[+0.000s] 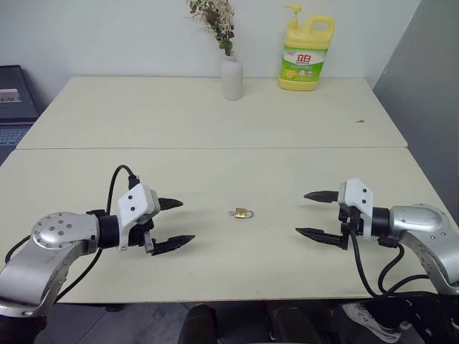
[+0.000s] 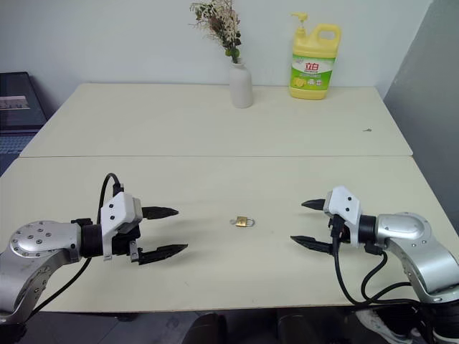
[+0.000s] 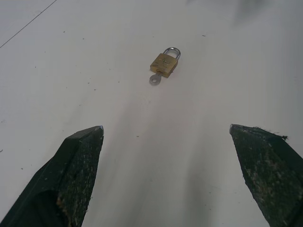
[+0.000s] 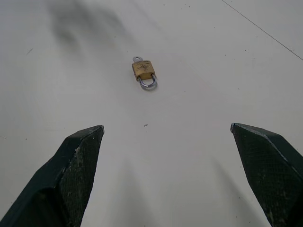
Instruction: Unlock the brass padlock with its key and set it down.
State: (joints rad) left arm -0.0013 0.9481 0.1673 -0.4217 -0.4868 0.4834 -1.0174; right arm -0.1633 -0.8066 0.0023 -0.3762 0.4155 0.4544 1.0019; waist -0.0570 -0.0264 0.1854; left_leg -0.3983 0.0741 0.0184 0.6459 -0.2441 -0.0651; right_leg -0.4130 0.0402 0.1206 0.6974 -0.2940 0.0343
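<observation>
The brass padlock [image 1: 242,213] lies flat on the cream table [image 1: 215,122], midway between my two grippers. Its silvery shackle [image 3: 172,51] looks closed. The key [image 3: 155,79] sticks out of the padlock's bottom end, its small round head resting on the table; the padlock [image 4: 143,69] and the key head [image 4: 137,59] also show in the right wrist view. My left gripper [image 1: 174,224] hovers open to the padlock's left, pointing at it. My right gripper [image 1: 313,213] hovers open to its right, also pointing at it. Both are well apart from the lock and hold nothing.
At the table's far edge stand a white vase with dried flowers [image 1: 231,75] and a yellow detergent bottle [image 1: 305,61]. A seam [image 1: 215,148] runs across the table between its two halves. A dark device [image 1: 16,97] sits off the table's left side.
</observation>
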